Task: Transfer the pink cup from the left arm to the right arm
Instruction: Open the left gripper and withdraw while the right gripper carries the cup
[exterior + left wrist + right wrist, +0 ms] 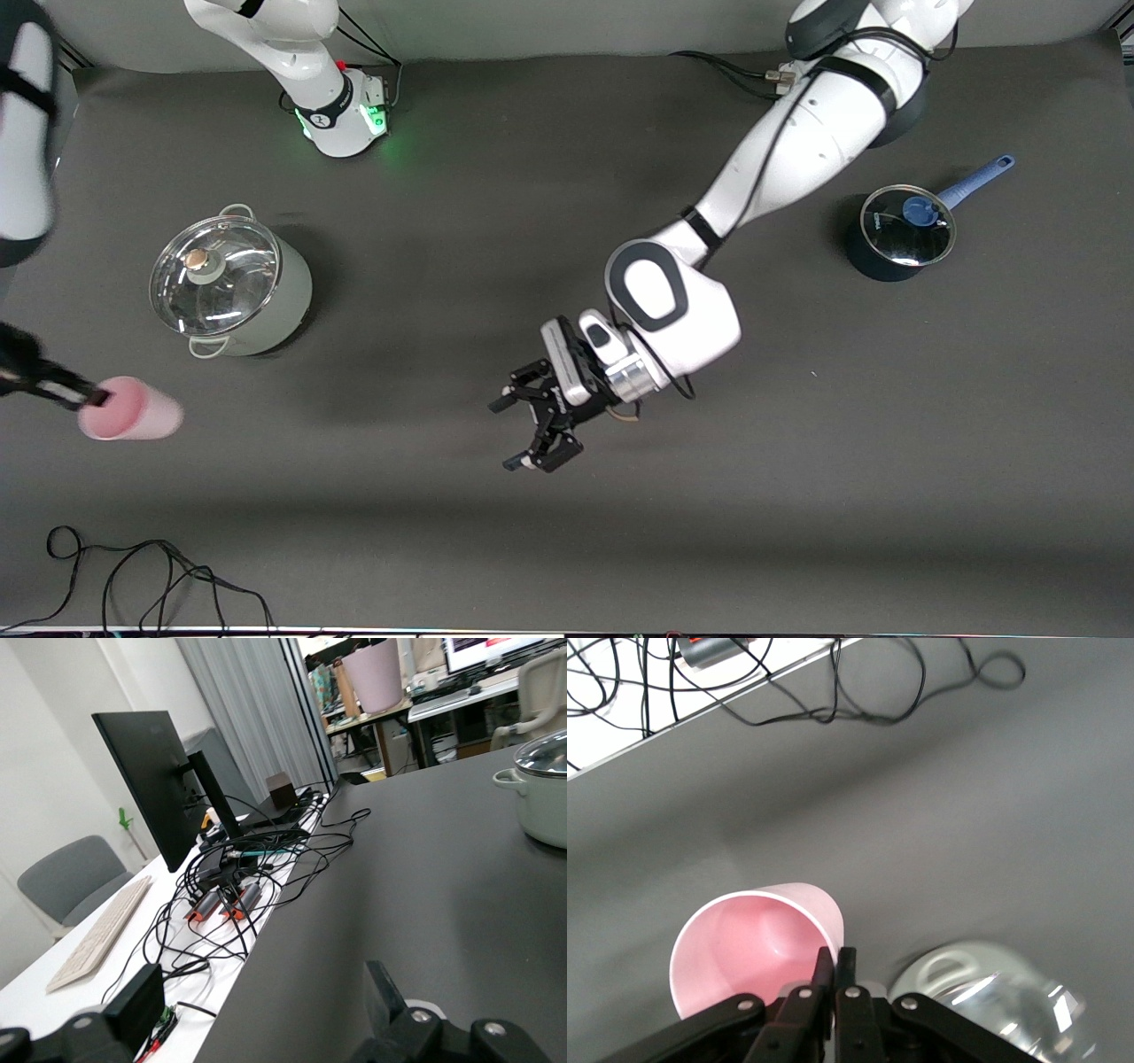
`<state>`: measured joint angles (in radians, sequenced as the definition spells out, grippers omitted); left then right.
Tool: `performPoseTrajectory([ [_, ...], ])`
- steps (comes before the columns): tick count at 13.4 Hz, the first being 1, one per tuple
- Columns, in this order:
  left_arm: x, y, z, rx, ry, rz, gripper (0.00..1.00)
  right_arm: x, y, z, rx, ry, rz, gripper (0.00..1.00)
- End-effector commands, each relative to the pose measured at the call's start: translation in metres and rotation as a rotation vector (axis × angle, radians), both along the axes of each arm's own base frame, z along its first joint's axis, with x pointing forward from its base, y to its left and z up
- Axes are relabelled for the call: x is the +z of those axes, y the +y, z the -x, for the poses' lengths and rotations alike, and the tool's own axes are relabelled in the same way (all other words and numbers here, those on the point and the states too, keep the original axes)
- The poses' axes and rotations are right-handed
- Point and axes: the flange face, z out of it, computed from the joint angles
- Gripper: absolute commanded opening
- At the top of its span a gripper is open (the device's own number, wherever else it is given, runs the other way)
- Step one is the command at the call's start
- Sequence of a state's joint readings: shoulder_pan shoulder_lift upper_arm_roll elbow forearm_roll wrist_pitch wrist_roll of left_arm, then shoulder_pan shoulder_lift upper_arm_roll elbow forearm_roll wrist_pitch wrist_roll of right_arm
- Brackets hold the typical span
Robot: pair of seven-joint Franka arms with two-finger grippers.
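The pink cup (131, 408) is in the air over the right arm's end of the desk (797, 461), nearer the front camera than the lidded grey-green stockpot (232, 285). It lies roughly on its side: in the front view its long axis runs level along the desk's length, the open mouth turned toward the right arm's wrist and the closed base toward the middle of the desk. The right wrist view looks straight into the mouth.

The right claw (834, 967) is clamped on the cup's rim (824, 908), one finger inside the wall and one outside, pinched tight. So the hand-over itself looks done, and the step in hand appears to be the right arm carrying the cup off alone.

The left claw (524, 431) hangs over the middle of the desk, well apart from the cup, its fingers spread wide and holding nothing; this arm is drawing back.

Next would likely be a place-down or a retreat. A thin rim pinch on a tilted cup calls for slow motion, since the cup could swing or slip.

A small dark saucepan (897, 232) with a glass lid and blue handle stands toward the left arm's end.
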<state>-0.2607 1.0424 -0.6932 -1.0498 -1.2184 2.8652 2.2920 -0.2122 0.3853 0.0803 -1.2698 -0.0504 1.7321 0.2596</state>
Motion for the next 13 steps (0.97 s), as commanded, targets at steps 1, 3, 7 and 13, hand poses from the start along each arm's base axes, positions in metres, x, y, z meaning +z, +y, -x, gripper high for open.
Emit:
performPoseTrajectory([
  [1,0.01,0.046,-0.011,-0.091,0.018,-0.002,1.0,-0.006,-0.032,0.003,0.15,-0.026,-0.04,0.0],
  [3,0.008,0.083,-0.024,-0.174,0.011,-0.01,1.0,-0.034,-0.045,0.004,0.179,-0.063,-0.069,0.0],
  [7,0.007,0.163,-0.041,-0.337,0.001,-0.041,1.0,-0.114,-0.038,0.004,0.319,-0.122,-0.032,0.0],
  [13,0.018,0.301,-0.047,-0.585,0.183,-0.242,1.0,-0.238,-0.028,-0.006,0.518,-0.01,-0.067,0.0],
])
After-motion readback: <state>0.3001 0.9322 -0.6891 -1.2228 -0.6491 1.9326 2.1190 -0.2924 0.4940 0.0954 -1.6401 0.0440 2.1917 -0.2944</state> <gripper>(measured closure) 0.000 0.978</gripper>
